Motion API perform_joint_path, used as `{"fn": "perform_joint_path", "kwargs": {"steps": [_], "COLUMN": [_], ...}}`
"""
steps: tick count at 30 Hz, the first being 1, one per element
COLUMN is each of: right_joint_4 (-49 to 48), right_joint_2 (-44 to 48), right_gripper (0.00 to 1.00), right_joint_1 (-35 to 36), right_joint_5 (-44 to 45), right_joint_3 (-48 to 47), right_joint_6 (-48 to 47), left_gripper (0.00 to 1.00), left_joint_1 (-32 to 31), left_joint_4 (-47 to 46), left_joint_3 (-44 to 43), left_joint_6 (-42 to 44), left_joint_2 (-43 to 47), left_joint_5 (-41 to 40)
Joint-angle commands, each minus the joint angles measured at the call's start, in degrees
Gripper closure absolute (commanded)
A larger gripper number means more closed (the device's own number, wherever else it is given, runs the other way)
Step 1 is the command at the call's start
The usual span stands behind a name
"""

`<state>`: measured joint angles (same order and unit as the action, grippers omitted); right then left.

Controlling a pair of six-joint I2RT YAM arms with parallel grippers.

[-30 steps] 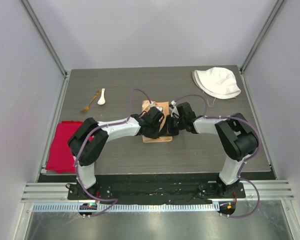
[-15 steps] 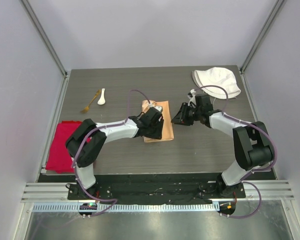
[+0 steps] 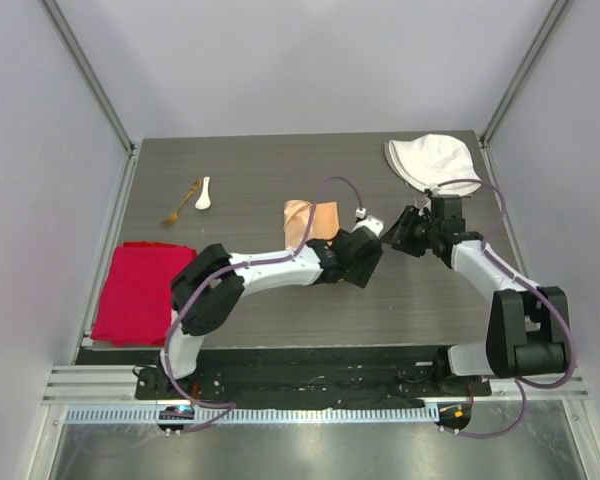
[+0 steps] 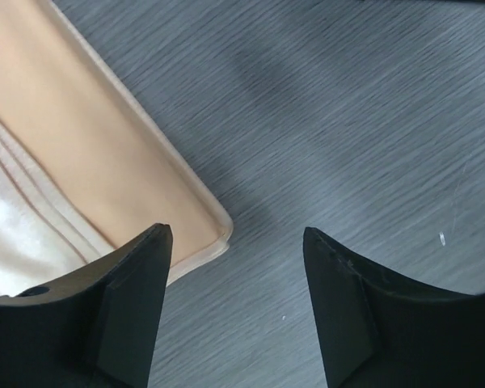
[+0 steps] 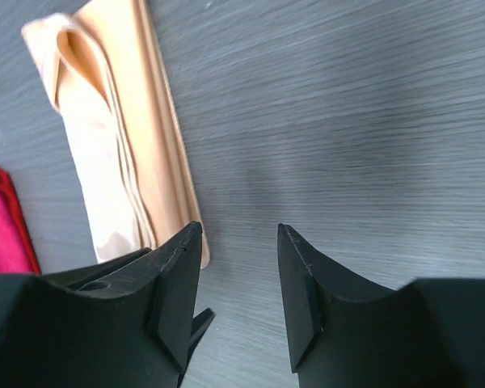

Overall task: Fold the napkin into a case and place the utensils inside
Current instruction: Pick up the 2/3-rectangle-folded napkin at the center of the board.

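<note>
The peach-orange napkin (image 3: 310,218) lies mid-table, folded into a narrow layered case (image 5: 121,137); my left arm hides its near end from above. The left wrist view shows its corner (image 4: 105,162) flat on the table. My left gripper (image 3: 358,262) hovers just right of that corner, jaws open (image 4: 234,234) and empty. My right gripper (image 3: 398,236) stands farther right, apart from the cloth, also open (image 5: 239,228) with nothing in it. The white spoon (image 3: 202,193) and gold fork (image 3: 182,203) lie together at the back left.
A bright red cloth (image 3: 140,290) lies at the table's left edge, and its edge shows in the right wrist view (image 5: 0,230). A white fabric hat (image 3: 432,163) sits at the back right, close behind the right arm. Walls enclose the dark wood-grain table (image 3: 280,170).
Both grippers were shut over the napkin and have opened and let it go. The left one slid right, off the cloth. The right one drew back right, toward the hat.
</note>
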<state>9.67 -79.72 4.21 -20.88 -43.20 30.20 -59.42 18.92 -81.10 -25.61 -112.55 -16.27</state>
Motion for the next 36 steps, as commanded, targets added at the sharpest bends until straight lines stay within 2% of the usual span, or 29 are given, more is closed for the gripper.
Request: {"fn": "perform_joint_path", "kwargs": {"steps": [1, 5, 8, 11, 16, 20, 21, 24, 25, 29, 32, 36], "right_joint_4": [2.72, 3.07, 2.81, 2.11, 0.35, -1.05, -1.84, -4.66, -5.18, -12.47, -15.82, -16.34], "right_joint_2": [4.14, 3.87, 3.26, 2.47, 0.63, -2.62, -3.59, -5.96, -6.75, -9.92, -12.20, -17.12], "right_gripper": [0.52, 0.52, 0.52, 0.53, 0.55, 0.55, 0.54, 0.52, 0.50, 0.45, 0.37, 0.35], "right_joint_1": [-1.48, -2.01, -2.01, -2.01, -1.83, -1.66, -1.31, -0.08, 0.79, 1.85, 4.48, 7.57], "right_joint_5": [5.51, 4.72, 4.45, 3.75, 1.99, -0.64, -1.43, -3.90, -4.68, -12.40, -12.17, -11.90], "right_joint_3": [0.48, 1.01, 1.36, 1.89, 2.68, 1.54, 1.54, 0.66, 0.23, -1.27, -3.45, -8.03], "right_joint_6": [-2.16, -2.16, -2.51, -2.42, -3.21, -4.00, -3.74, -3.30, -3.30, 0.38, 2.68, 3.46], "left_gripper": [0.32, 0.34, 0.35, 0.36, 0.49, 0.65, 0.78, 0.96, 0.99, 1.00, 1.00, 1.00], "left_joint_1": [-1.84, -2.63, -3.77, -4.30, -4.30, -4.04, -3.86, -2.64, -2.28, 0.09, 2.28, 4.40], "left_joint_4": [8.93, 13.25, 15.09, 15.53, 15.45, 16.06, 16.24, 16.15, 15.63, 12.56, 7.48, 3.76], "left_joint_3": [-8.09, -12.93, -14.17, -14.61, -15.14, -15.05, -14.88, -13.04, -11.64, -5.42, 1.35, 6.73], "left_joint_6": [3.72, 2.58, 1.35, 0.12, -0.76, -1.29, -1.72, -2.60, -3.48, -5.77, -7.17, -8.58], "left_joint_2": [-6.52, -10.04, -11.11, -12.07, -14.53, -14.54, -14.10, -11.12, -10.24, -2.00, 4.42, 9.27], "left_joint_5": [-9.47, -12.28, -15.36, -15.02, -13.79, -13.96, -14.05, -12.74, -12.30, -8.00, -3.16, 0.62]}}
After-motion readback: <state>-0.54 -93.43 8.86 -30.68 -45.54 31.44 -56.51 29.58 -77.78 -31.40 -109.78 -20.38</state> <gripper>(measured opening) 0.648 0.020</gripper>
